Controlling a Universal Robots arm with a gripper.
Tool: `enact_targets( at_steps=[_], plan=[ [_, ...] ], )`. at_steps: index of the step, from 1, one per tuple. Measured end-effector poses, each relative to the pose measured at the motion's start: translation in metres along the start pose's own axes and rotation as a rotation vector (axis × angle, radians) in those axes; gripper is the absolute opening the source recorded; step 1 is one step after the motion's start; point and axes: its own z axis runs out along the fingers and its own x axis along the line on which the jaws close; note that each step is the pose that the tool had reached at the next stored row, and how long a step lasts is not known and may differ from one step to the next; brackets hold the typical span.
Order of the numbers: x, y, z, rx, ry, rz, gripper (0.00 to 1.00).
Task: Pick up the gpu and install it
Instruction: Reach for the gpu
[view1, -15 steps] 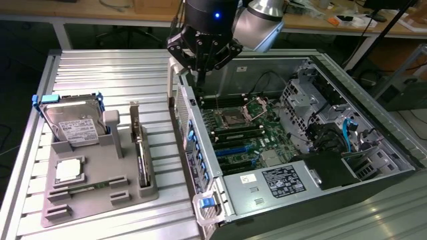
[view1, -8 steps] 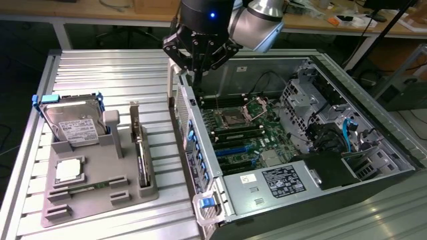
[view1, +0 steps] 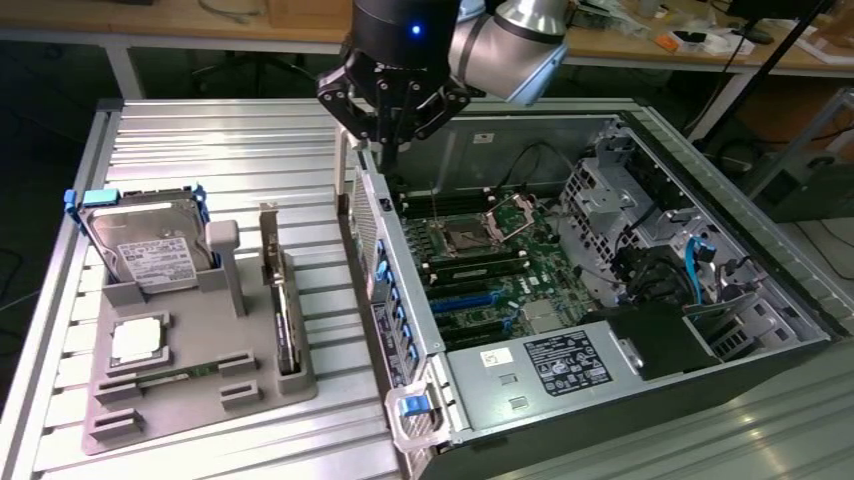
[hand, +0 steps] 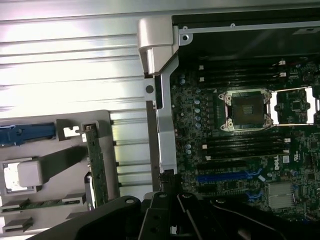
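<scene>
Arm reaches straight down, gripper (view1: 391, 148) above the far corner of the open PC case (view1: 400, 330), fingers together, holding nothing. Gpu (view1: 282, 315) stands on edge in the gray holder (view1: 200, 400) on the table, long axis far-to-near, bracket at the far end. Hard drive (view1: 140, 245) and CPU chip (view1: 138, 342) sit beside it, and the case wall stands between gripper and gpu.

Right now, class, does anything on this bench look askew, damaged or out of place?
Nothing looks damaged or spilled. The gpu stands on edge in its grey holder, and the CPU socket lies open and empty, its frame flipped up.
</scene>
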Motion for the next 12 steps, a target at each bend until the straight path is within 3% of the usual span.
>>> enact_targets(
  at_steps=[12],
  plan=[
    [0.0092, -0.0006, -0.0002, -0.0001, 0.0000, -0.001, 0.11]
  ],
)
